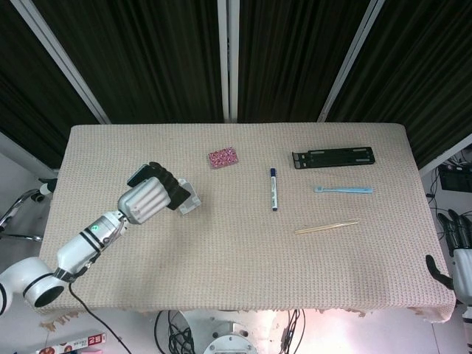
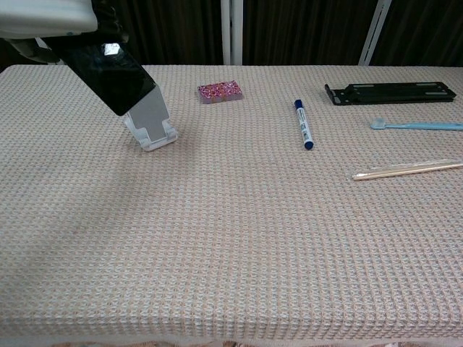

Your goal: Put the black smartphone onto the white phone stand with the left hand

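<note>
My left hand (image 1: 147, 199) grips the black smartphone (image 2: 112, 76) and holds it in the air, tilted, just above and in front of the white phone stand (image 2: 152, 119). In the chest view the phone's lower edge overlaps the stand's upper back plate; I cannot tell whether they touch. In the head view the left hand covers most of the phone, and the stand (image 1: 189, 199) pokes out at its right side. My right hand (image 1: 459, 254) hangs off the table's right edge, fingers apart, holding nothing.
On the woven table cloth (image 2: 231, 238) lie a pink glittery block (image 2: 220, 91), a blue marker (image 2: 302, 123), a black flat holder (image 2: 391, 92), a blue toothbrush (image 2: 416, 125) and a pale wooden stick (image 2: 405, 170), all right of the stand.
</note>
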Controlling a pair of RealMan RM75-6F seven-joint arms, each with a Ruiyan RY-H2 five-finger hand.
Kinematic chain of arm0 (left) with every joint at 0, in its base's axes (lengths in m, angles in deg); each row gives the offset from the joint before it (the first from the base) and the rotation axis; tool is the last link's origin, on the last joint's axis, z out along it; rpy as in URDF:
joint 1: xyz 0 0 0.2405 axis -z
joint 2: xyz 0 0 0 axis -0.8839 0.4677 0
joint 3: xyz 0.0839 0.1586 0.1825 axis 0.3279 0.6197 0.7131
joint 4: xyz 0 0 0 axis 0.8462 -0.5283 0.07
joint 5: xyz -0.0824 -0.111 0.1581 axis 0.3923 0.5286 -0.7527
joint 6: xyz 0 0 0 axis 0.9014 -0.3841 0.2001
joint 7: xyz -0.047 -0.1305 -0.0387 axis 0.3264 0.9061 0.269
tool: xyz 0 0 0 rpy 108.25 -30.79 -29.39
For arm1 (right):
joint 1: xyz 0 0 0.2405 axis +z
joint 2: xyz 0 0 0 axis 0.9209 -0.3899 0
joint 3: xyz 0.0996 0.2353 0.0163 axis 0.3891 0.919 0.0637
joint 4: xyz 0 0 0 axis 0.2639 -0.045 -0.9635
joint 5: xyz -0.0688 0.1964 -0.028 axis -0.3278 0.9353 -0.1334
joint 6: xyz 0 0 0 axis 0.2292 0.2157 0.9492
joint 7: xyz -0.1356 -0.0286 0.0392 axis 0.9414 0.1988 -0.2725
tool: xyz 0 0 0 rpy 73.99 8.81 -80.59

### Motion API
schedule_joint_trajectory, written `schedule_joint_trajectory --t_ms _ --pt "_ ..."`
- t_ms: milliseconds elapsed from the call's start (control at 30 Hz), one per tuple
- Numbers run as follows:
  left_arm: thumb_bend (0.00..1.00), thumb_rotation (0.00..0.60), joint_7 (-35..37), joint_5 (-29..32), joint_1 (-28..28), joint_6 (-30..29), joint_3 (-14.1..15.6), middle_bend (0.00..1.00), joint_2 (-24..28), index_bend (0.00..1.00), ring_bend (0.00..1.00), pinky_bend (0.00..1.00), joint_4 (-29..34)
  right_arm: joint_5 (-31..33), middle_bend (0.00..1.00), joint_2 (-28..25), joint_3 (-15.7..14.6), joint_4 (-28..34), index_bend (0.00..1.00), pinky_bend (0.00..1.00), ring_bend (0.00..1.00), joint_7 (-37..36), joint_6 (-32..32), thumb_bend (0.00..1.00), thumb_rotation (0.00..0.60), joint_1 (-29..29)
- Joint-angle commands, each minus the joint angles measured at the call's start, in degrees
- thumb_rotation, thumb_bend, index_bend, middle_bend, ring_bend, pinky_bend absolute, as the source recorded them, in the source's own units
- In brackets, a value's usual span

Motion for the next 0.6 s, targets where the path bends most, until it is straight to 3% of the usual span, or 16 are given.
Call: schedule_joint_trajectory --t_ms 33,267,600 --pt "0.33 0.600 -3.6 4.3 3.3 5.0 -0.6 0.52 -0.7 0.50 0.51 0.41 2.0 0.1 0.00 0.3 0.0 -0.5 0.00 0.00 0.00 -0.5 -0.1 0.28 0.600 0.0" --pt "0.33 0.600 -13.1 17.6 8.8 9.4 -1.2 0.51 -1.5 0.51 0.50 0.40 3.7 0.2 0.00 0.7 0.1 -1.9 0.00 0.00 0.00 -1.7 -0.2 0.28 0.600 -0.1" --pt "0.33 0.600 -23.8 30.6 17.8 9.3 3.1 0.51 -4.1 0.52 0.50 0.39 2.6 0.6 0.00 0.9 0.3 -2.7 0.00 0.00 0.00 -2.7 -1.0 0.28 0.600 0.1"
